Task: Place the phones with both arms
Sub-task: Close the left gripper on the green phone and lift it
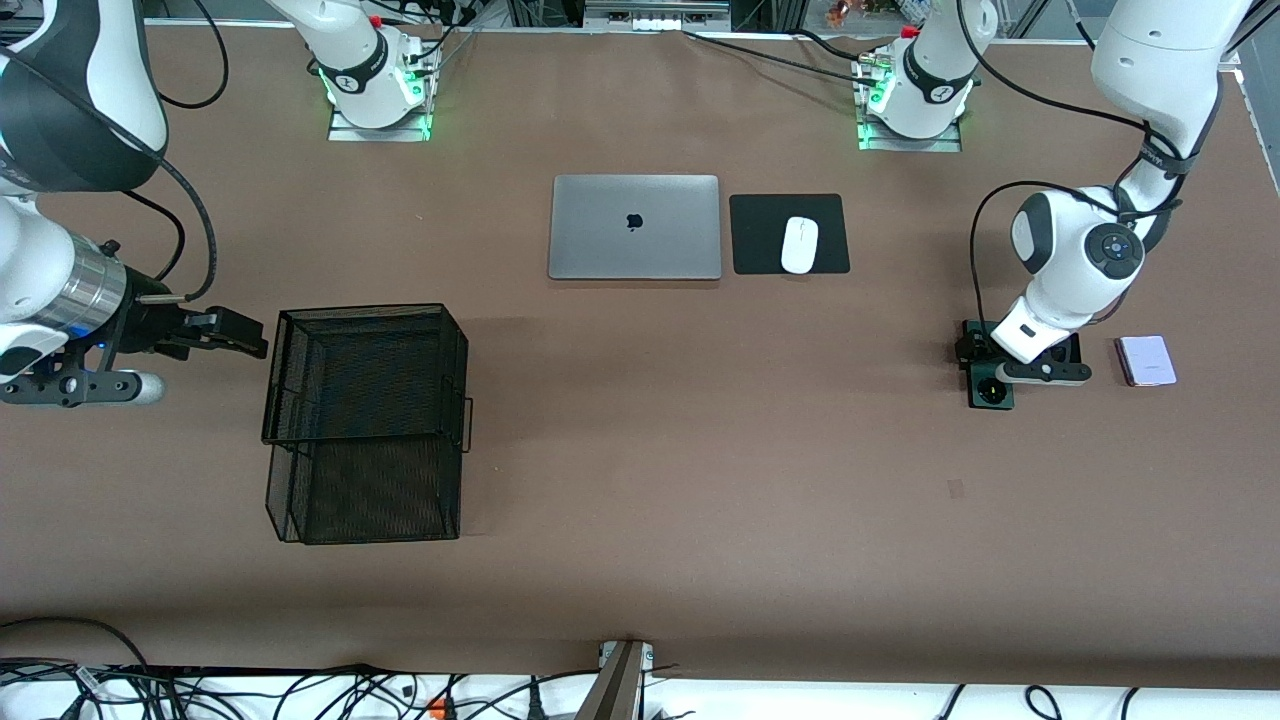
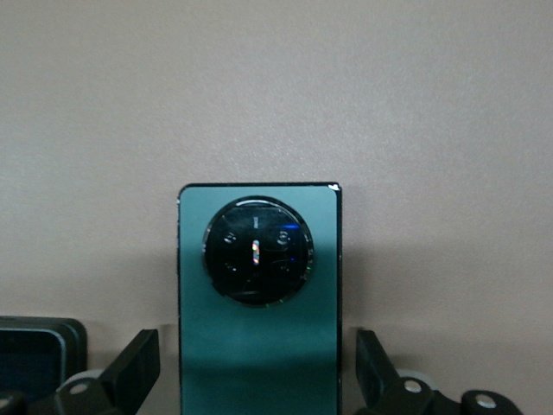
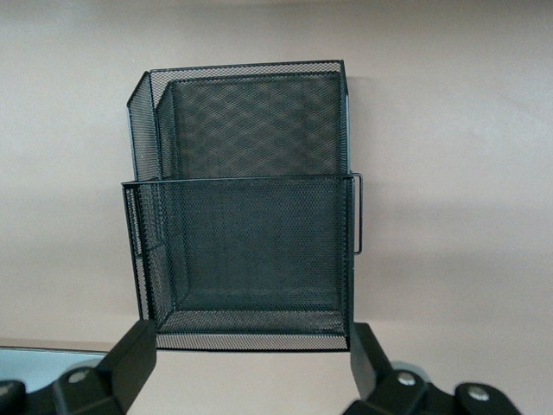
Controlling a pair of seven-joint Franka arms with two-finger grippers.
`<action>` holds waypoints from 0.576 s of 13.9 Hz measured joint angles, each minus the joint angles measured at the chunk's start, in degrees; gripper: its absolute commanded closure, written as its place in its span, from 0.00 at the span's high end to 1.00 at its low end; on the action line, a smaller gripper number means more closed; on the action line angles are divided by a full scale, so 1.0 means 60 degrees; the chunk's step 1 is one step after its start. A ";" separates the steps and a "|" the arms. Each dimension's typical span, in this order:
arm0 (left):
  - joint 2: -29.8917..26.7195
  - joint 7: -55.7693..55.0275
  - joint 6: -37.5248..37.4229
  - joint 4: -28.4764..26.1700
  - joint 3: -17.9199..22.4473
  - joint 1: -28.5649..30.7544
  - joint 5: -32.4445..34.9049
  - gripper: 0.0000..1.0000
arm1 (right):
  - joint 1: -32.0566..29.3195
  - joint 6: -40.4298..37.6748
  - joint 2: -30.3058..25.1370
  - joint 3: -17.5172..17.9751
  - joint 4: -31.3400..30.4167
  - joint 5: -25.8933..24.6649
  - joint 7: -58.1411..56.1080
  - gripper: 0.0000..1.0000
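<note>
My left gripper (image 2: 255, 373) is over the green phone (image 1: 990, 388), which lies flat on the table at the left arm's end, about mid-height in the front view. That is the relation that matters to me. In the left wrist view the phone's long axis runs straight up the frame and passes through the gap between the two fingers (image 2: 134, 367). The fingers are spread wide, one outside each long edge, and neither is touching the phone. The camera ring is at the end of the phone away from the wrist. Closing would therefore pinch the short width, which I judge to be the right way to take it. What I can't read is how low the fingers are against the phone's thin edge.

The pink phone (image 1: 1146, 361) lies just beside the left arm's wrist, closer to the table's end and apart from the green one. A dark rounded object at the bottom corner of the left wrist view may be the black phone (image 2: 33, 356), but I can't tell for sure.

The right gripper (image 1: 236, 335) waits at the right arm's end, with its fingers apart and holding nothing. It is high above the table, just left of the mesh basket (image 1: 370, 312) in the front view. All the phones are near the left arm, well apart from the basket.
</note>
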 measured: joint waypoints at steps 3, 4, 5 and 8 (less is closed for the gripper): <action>0.0099 0.0170 0.0019 0.0003 -0.0062 -0.0023 0.0002 1.00 | 0.0009 0.0000 0.0000 0.0002 0.0000 -0.0019 0.0000 0.99; 0.0101 0.0193 0.0021 0.0004 -0.0061 -0.0021 0.0002 1.00 | 0.0014 0.0000 0.0000 0.0003 0.0000 -0.0020 0.0000 0.99; 0.0107 0.0205 0.0022 0.0006 -0.0061 -0.0021 0.0002 1.00 | 0.0019 0.0000 0.0000 0.0004 0.0000 -0.0021 0.0000 0.99; 0.0158 0.0225 0.0038 0.0028 -0.0065 -0.0013 0.0002 0.96 | 0.0024 0.0000 0.0000 0.0004 0.0000 -0.0023 0.0001 0.99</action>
